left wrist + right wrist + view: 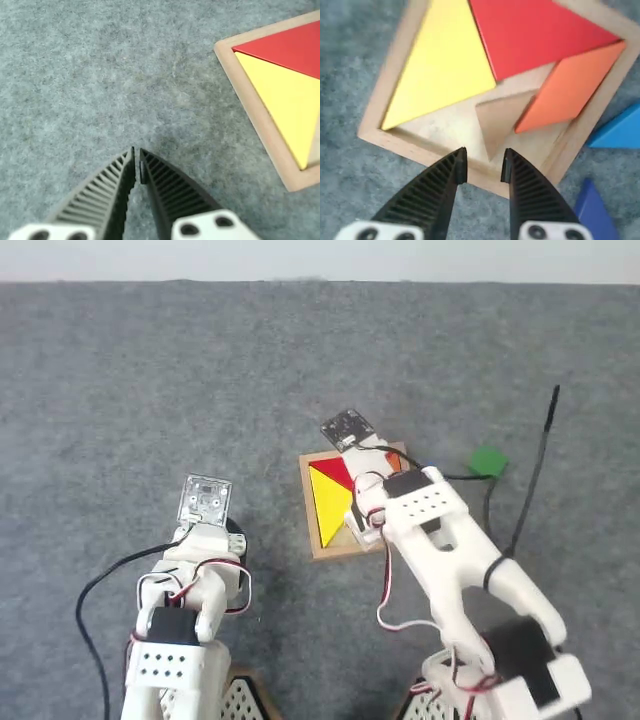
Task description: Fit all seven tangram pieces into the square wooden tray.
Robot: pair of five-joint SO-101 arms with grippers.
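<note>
tray (307, 502) partly behind right arm (450, 550)

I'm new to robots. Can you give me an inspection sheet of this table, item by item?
Surface: grey cloth.
Job's things: tray holds yellow triangle, red triangle, orange piece, plain wooden triangle; outside lie a blue piece, a darker blue piece, a green piece.
Clutter: nothing seen.
Hands: left hand shut over bare cloth; right hand open at the tray's rim.
Cables: black cable by the left arm, second black cable by the right; red and white wires on the arms.
Surroundings: pale wall behind the table.
</note>
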